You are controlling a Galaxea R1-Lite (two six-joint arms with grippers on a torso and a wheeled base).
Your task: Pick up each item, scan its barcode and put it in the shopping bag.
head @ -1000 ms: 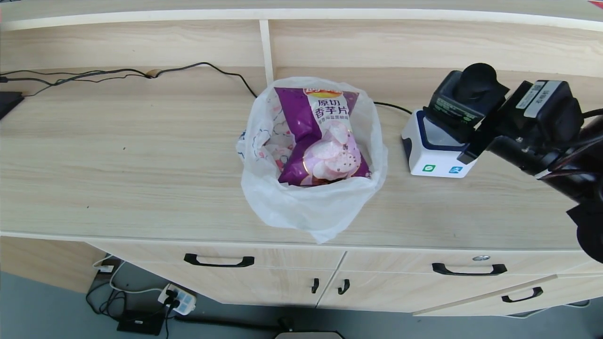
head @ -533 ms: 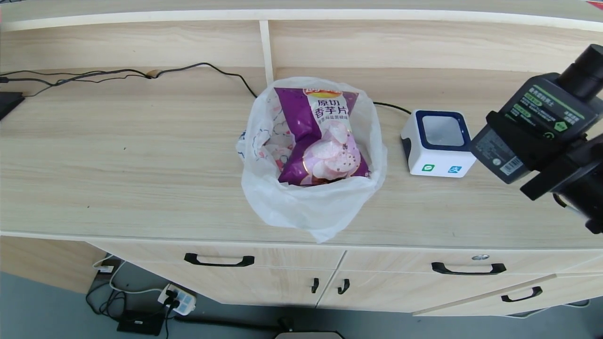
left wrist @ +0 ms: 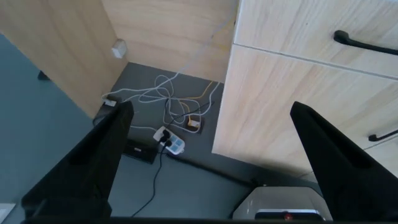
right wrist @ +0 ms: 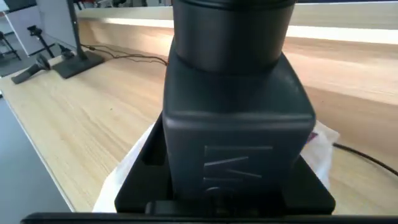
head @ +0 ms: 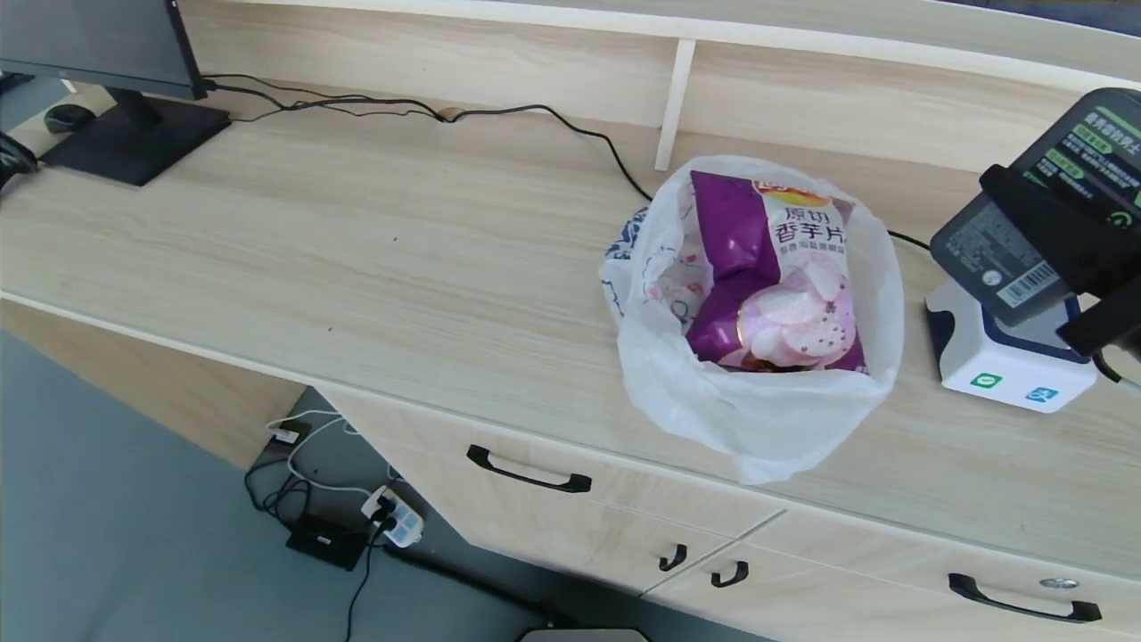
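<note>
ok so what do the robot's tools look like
Both are matte black. The left tool has two broad, flat fingers that taper to blunt tips. The right tool has thick, blocky bars with squared edges.

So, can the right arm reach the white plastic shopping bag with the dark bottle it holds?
Probably yes: the right gripper holds the dark bottle near the white plastic shopping bag, nothing stands between, though a purple crisp packet crowds the open mouth.

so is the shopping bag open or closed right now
Open. The shopping bag has its mouth spread wide, facing up, and the purple chip packet stands inside, its top poking above the rim.
</note>
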